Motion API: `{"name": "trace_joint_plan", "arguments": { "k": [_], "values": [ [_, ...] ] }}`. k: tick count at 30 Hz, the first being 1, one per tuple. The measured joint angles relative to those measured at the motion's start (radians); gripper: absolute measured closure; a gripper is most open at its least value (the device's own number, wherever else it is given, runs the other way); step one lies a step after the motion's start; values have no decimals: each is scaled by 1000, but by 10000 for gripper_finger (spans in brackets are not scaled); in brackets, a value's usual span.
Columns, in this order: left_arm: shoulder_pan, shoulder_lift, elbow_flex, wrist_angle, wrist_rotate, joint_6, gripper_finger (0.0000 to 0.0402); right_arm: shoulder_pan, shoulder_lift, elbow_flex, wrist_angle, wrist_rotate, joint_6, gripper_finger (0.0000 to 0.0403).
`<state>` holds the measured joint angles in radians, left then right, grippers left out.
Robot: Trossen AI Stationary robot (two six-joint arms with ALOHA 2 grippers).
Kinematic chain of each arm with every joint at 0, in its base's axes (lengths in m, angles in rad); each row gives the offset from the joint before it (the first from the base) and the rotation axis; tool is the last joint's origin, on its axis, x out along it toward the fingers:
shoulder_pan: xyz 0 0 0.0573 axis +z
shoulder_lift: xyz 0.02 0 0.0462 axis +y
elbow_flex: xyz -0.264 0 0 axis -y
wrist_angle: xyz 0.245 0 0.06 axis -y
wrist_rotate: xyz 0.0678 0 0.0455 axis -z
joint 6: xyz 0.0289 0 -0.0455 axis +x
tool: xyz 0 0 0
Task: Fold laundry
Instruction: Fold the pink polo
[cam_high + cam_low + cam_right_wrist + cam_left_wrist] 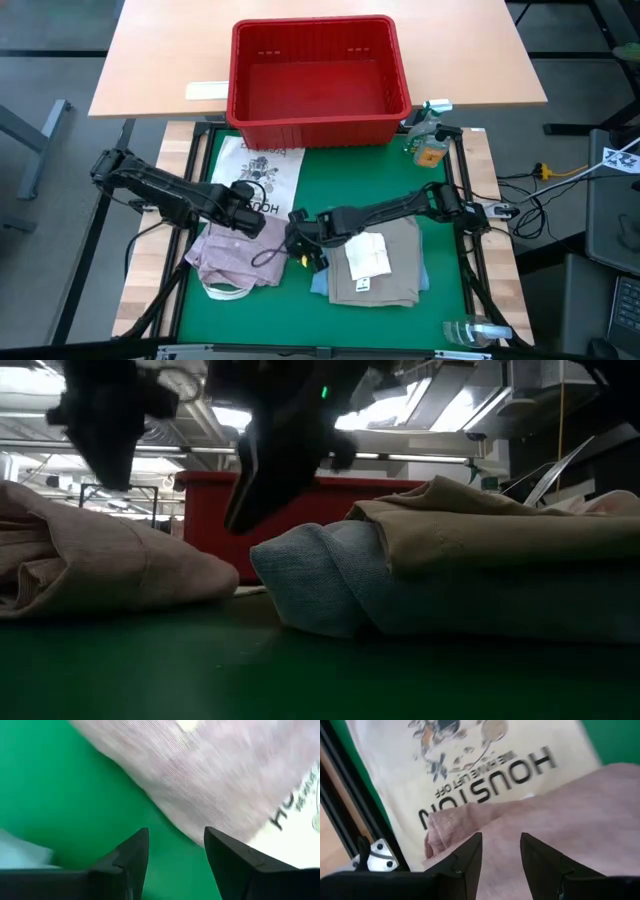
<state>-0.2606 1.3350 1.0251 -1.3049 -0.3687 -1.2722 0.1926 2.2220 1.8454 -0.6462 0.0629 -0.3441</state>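
We hover both released hands, the left hand (243,222) above the crumpled pink shirt (232,255) and the right hand (302,243) beside it, likely to straighten it next to the folded khaki-on-denim stack (378,262) on the green surface (300,325).

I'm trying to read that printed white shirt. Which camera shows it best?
The left wrist view: the white printed shirt takes up its upper part, its "HOUSTON" lettering large. The high view shows only part of the shirt, small. The right wrist view catches one corner; the low view shows none.
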Motion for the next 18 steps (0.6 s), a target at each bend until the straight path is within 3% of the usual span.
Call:
{"name": "trace_joint_plan", "arguments": {
  "k": [8,13,18],
  "values": [
    [-89,0,151,-6,67,43,273,74,-27,0,3,-4,-45,210],
    [-203,0,158,132,143,-8,273,98,-27,0,9,-4,-64,210],
    [-326,20,158,262,149,-60,273,98,-27,0,16,-15,-65,210]
  ]
}}
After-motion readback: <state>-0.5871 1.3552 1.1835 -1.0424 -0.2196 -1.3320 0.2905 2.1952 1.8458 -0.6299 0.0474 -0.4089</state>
